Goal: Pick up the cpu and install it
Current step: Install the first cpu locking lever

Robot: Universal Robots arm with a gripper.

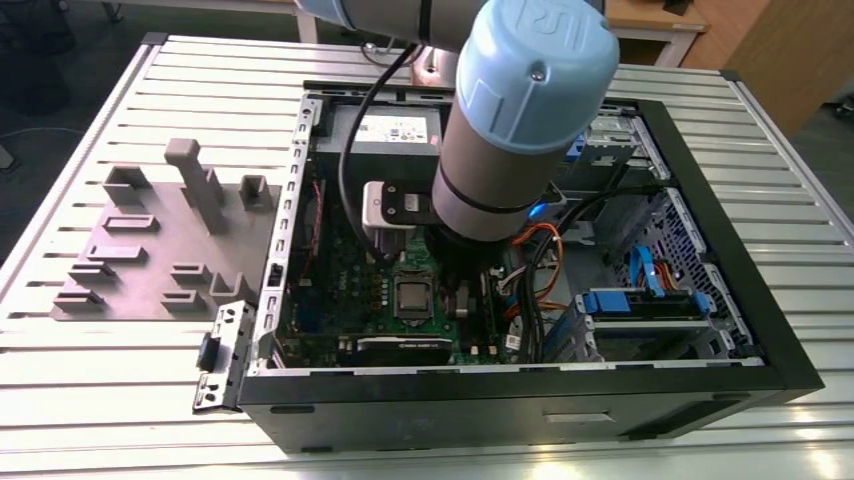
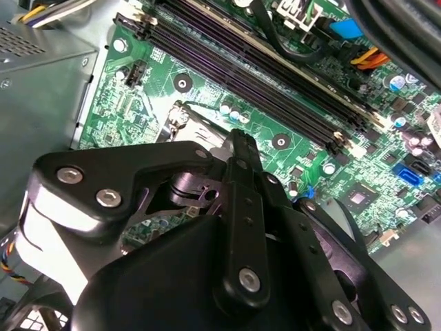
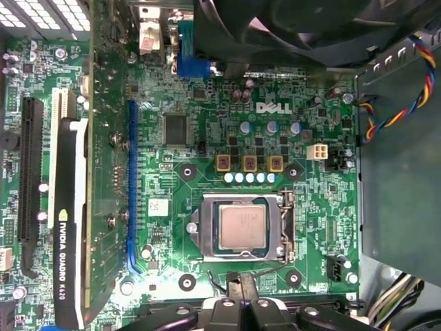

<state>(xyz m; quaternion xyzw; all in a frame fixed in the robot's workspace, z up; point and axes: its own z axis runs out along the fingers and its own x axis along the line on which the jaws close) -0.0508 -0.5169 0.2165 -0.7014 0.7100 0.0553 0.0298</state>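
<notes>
While my arm [image 1: 514, 110] hides much of the open computer case [image 1: 534, 410], a grey fixture plate [image 1: 147, 250] lies on the counter [image 1: 80, 400] at nine o'clock from it, on the exterior view's left. In the first wrist view the cpu [image 3: 242, 227] lies flat in its socket frame [image 3: 207, 231], metal top up, square, with no long axis and faint unreadable print. My hand [image 3: 236, 281] hovers just beside the frame; it is shut, with nothing in it.

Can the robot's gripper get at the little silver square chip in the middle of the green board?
Probably yes. The silver-grey square cpu lies uncovered in its metal socket frame, with the black gripper just beside it and nothing between them.
</notes>
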